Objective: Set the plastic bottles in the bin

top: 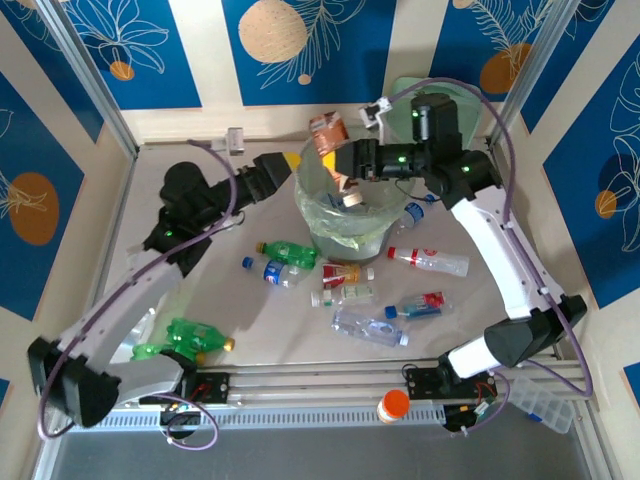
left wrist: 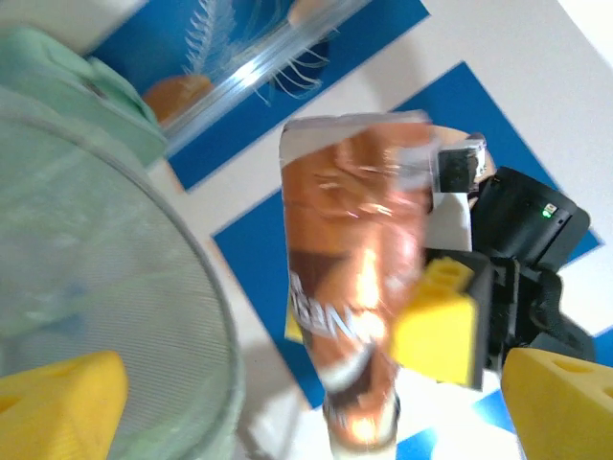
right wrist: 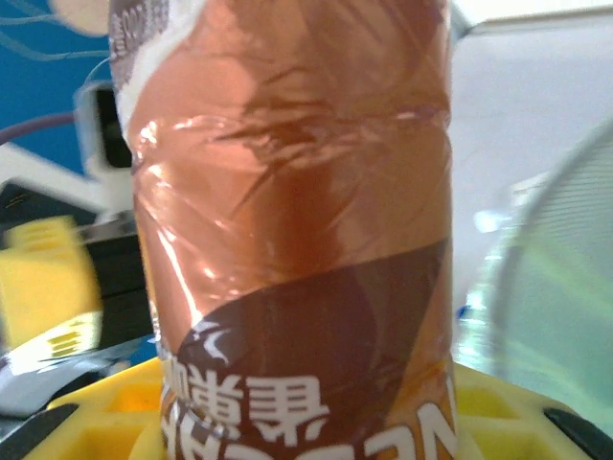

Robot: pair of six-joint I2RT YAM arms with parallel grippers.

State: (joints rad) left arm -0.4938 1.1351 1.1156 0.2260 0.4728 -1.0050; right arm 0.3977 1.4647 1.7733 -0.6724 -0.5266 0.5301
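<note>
The right tool [top: 342,163] is clamped on the brown-labelled bottle [top: 328,135], with a yellow pad [left wrist: 439,324] pressed against its side. It holds the bottle over the far left part of the rim of the bin [top: 318,236], the round translucent basket with the pale green liner. The position looks deliberate: let go from there, or from slightly further in, the bottle should drop into the liner rather than onto the surface [top: 480,300]. The left tool [left wrist: 311,412] is just beside the bin on the opposite side, its fingers [left wrist: 57,402] spread wide apart. In its wrist view the bottle stands in the gap but touches neither finger, so the right arm appears to carry it alone. This reads as the two arms meeting over the bin to pass the bottle across, with the drop not yet made. Several other bottles lie on the surface in front of the bin. Among them are a green one [top: 288,251], a clear one with a red label [top: 428,260] and a green cluster [top: 190,338] near the left arm's base, so most of the job appears to remain.
</note>
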